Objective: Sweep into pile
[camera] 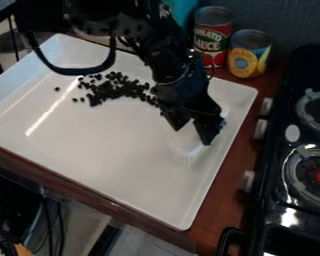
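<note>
Clasping the pale brush [184,145], your gripper [192,136] should pinch above its likely soft edge; dark pellets [116,90] leftward may roll.

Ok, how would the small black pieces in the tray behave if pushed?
The black pieces look small and roundish, so they would probably roll or scatter rather than move as one; a few already lie apart from the cluster. The white tray looks glossy, so it likely offers little grip, though its raised rim should stop most strays.
</note>
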Controlling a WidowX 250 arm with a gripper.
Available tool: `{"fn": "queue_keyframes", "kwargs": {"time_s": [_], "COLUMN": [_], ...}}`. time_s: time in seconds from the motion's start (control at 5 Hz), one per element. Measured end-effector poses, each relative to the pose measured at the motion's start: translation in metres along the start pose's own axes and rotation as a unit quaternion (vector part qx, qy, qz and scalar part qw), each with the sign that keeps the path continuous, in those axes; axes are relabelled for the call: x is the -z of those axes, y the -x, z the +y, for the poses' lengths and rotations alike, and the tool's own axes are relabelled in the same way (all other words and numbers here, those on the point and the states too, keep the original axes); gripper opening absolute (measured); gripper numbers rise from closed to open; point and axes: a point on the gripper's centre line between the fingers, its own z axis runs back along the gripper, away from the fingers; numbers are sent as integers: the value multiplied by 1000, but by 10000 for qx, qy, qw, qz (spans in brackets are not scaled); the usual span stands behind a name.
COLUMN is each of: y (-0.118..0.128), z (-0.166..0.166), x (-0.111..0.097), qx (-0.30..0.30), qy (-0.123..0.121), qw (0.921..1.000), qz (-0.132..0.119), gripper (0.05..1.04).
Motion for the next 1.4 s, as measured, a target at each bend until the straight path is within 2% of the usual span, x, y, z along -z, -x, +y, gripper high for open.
{"fn": "queue_keyframes", "kwargs": {"time_s": [0.4, 1.0, 1.4], "y": [-13, -22, -25], "z": [4, 8, 13], "x": [9, 23, 18], "qx": [-236, -475, -590], "qy": [-3, -131, -131], "qw": [9997, 9987, 9981], "qz": [-61, -120, -67], "gripper": [720, 720, 720]}}
